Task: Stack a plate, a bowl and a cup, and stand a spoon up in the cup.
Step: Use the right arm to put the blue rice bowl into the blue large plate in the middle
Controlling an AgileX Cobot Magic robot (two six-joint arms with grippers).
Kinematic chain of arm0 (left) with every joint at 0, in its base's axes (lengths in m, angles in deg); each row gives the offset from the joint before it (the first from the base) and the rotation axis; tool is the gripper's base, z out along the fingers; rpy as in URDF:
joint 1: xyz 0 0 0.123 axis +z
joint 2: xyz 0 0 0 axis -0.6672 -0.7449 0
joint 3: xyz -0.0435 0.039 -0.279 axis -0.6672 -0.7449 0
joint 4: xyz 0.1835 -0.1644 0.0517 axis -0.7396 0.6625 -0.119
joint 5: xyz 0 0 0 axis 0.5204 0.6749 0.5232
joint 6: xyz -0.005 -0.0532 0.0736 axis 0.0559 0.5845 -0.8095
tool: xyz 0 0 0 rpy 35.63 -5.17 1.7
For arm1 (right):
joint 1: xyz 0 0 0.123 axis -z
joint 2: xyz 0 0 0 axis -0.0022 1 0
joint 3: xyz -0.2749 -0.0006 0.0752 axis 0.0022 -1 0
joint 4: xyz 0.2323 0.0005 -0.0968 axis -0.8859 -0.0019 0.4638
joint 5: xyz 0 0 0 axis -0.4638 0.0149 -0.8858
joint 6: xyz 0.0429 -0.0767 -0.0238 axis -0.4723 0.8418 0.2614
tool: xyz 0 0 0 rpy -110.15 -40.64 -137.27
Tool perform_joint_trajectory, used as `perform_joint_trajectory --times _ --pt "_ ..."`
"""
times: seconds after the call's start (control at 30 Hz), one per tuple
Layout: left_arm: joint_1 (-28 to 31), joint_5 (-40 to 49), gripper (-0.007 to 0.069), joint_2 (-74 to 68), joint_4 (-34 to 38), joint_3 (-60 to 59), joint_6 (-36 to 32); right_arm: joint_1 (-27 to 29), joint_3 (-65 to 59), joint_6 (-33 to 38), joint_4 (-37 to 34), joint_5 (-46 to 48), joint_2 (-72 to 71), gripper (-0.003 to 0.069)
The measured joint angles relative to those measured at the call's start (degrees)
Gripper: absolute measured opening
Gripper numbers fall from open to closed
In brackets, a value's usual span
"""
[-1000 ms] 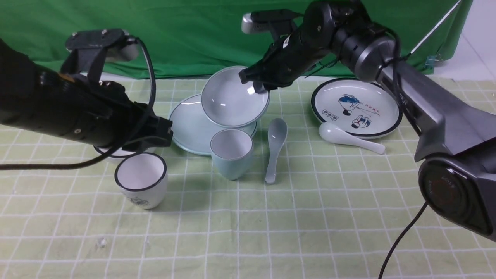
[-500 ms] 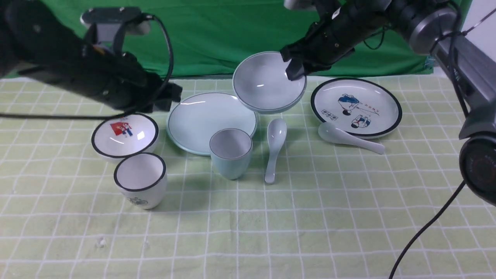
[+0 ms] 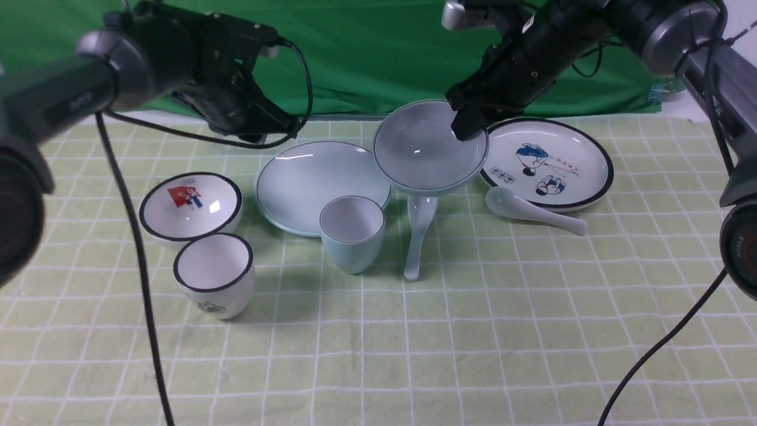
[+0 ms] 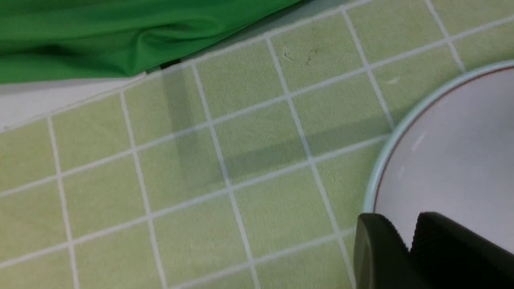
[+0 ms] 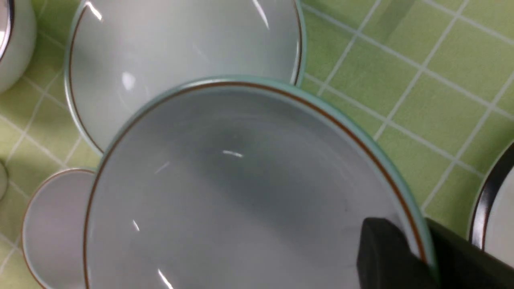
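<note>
Right gripper (image 3: 467,123): it pinches the far rim of the bowl (image 3: 427,151). In the right wrist view one of the fingers (image 5: 381,249) is inside the bowl, the other is outside, and the rim is between them.
Bowl: it is held up and tilted, so that the whitish inside faces the front camera. It is between the plate (image 3: 307,177) and the cartoon plate (image 3: 585,183), and it hides the scoop end of the spoon (image 3: 416,242).
Left gripper (image 4: 409,237): it is raised at the far edge of the plate. The fingers are slightly apart and hold nothing.
Plate: flat on the checked green cloth (image 3: 473,331), with nothing on it.
Cup (image 3: 353,236): upright, just in front of the plate.
Spoon: it lies on the cloth just beside the cup, its handle towards the robot.
Others: the white spoon (image 3: 532,213) lies against the cartoon plate. The red-picture bowl (image 3: 190,204) and the black-rimmed cup (image 3: 214,275) stand on the robot's left.
</note>
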Motion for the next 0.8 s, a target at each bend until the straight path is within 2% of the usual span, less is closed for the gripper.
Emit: perform_joint_trajectory --times 0.17,0.23,0.37,0.43,0.5,0.63,0.8 --pt "1.5 3.1 0.0078 -6.6 1.0 7.6 0.6 0.4 0.0 0.1 0.3 0.0 0.0 0.0085" --pt "1.9 5.3 0.0077 -9.0 3.7 10.6 -1.4 0.8 0.0 0.2 0.3 0.0 0.0 0.0085" --pt "1.8 6.9 0.0052 -10.4 6.8 11.5 -5.2 1.1 0.0 0.2 0.3 0.0 0.0 0.0085" --pt "1.8 9.1 0.0003 -10.6 10.8 11.5 -7.6 1.3 0.0 0.2 0.3 0.0 0.0 0.0085" --pt "1.8 10.2 -0.0011 -10.6 12.3 11.6 -8.7 1.4 0.0 0.2 0.3 0.0 0.0 0.0085" --pt "1.5 16.0 -0.0030 -10.6 21.1 12.7 -13.5 1.6 0.0 0.2 0.3 0.0 0.0 0.0085" --pt "-0.2 17.7 -0.0030 -10.6 22.3 12.9 -15.2 1.4 0.0 0.2 0.2 -0.1 0.1 0.0085"
